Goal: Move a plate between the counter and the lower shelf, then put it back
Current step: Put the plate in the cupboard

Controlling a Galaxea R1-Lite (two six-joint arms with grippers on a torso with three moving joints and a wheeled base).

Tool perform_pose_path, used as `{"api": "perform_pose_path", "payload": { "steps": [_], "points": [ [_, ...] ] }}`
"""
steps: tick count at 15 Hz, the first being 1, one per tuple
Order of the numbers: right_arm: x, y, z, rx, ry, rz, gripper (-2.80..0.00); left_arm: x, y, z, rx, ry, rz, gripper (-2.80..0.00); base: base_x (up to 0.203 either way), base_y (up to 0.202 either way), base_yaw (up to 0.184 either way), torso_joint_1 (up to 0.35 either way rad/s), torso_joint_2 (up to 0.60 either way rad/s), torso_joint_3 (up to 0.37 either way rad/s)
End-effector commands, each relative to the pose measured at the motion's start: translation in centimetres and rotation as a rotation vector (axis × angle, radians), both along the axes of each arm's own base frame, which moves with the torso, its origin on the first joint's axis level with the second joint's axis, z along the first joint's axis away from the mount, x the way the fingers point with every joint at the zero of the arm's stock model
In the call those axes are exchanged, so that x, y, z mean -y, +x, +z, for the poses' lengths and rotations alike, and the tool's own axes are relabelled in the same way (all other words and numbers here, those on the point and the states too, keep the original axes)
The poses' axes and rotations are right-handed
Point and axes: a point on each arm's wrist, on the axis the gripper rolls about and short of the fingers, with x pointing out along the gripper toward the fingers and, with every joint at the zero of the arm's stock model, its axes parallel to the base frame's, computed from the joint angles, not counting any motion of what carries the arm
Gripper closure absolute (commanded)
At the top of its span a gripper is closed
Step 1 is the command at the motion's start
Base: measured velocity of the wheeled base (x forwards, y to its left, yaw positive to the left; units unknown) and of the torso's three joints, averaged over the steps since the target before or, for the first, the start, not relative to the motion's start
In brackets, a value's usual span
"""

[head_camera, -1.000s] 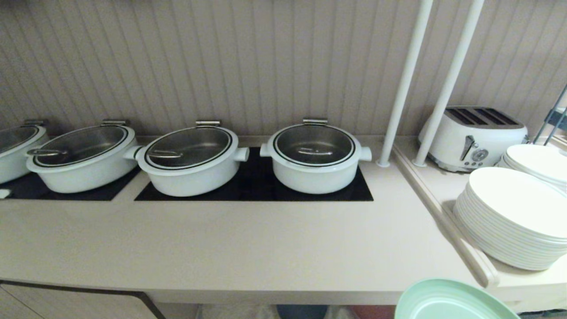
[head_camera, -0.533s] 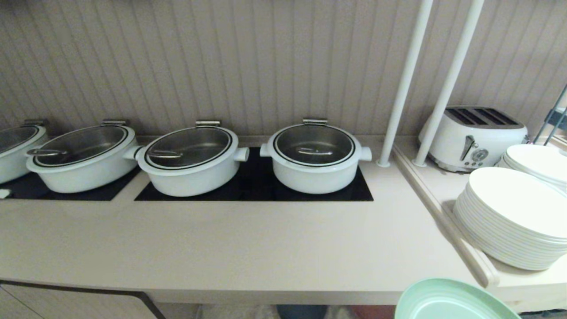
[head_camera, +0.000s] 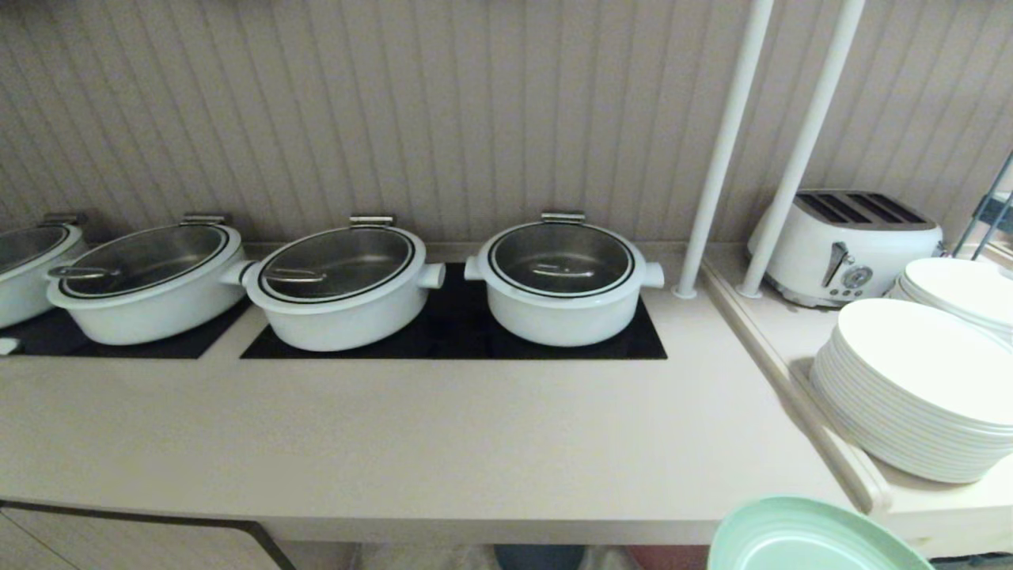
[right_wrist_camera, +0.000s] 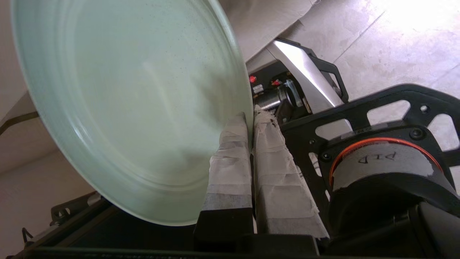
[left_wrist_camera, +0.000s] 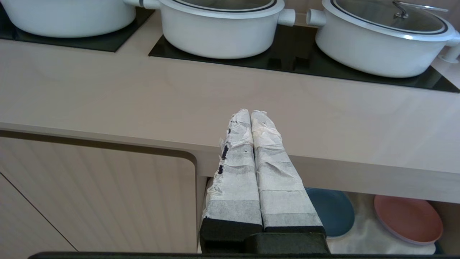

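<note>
The mint-green plate (head_camera: 807,538) shows at the bottom right of the head view, in front of the counter's (head_camera: 443,443) front edge and off its surface. In the right wrist view my right gripper (right_wrist_camera: 251,117) is shut on the plate's (right_wrist_camera: 136,100) rim, its taped fingers pinching the edge. My left gripper (left_wrist_camera: 250,112) is shut and holds nothing; it hangs in front of the counter's (left_wrist_camera: 143,104) edge. Below that edge the lower shelf (left_wrist_camera: 363,237) with its off-white cloth shows.
Several white lidded pots (head_camera: 563,281) stand on black hob panels (head_camera: 451,332) at the back. On the right ledge are stacked white plates (head_camera: 918,388), a toaster (head_camera: 847,245) and two white poles (head_camera: 724,150). A blue plate (left_wrist_camera: 332,210) and a pink plate (left_wrist_camera: 408,219) lie on the shelf.
</note>
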Motion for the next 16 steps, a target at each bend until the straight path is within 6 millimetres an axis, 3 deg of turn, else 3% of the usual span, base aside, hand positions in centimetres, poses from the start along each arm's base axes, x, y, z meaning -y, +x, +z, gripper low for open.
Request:
{"api": "perform_pose_path", "payload": {
  "steps": [1, 16],
  "points": [
    [0.00, -0.02, 0.16, 0.001, 0.007, -0.007, 0.00, 0.00, -0.01, 0.03, 0.002, -0.001, 0.001, 0.00, 0.000, 0.000, 0.000, 0.000, 0.00, 0.000],
    [0.12, -0.40, -0.01, -0.002, 0.021, -0.027, 0.00, 0.00, 0.00, -0.01, 0.000, -0.001, 0.001, 0.00, 0.000, 0.000, 0.000, 0.000, 0.00, 0.000]
  ]
}}
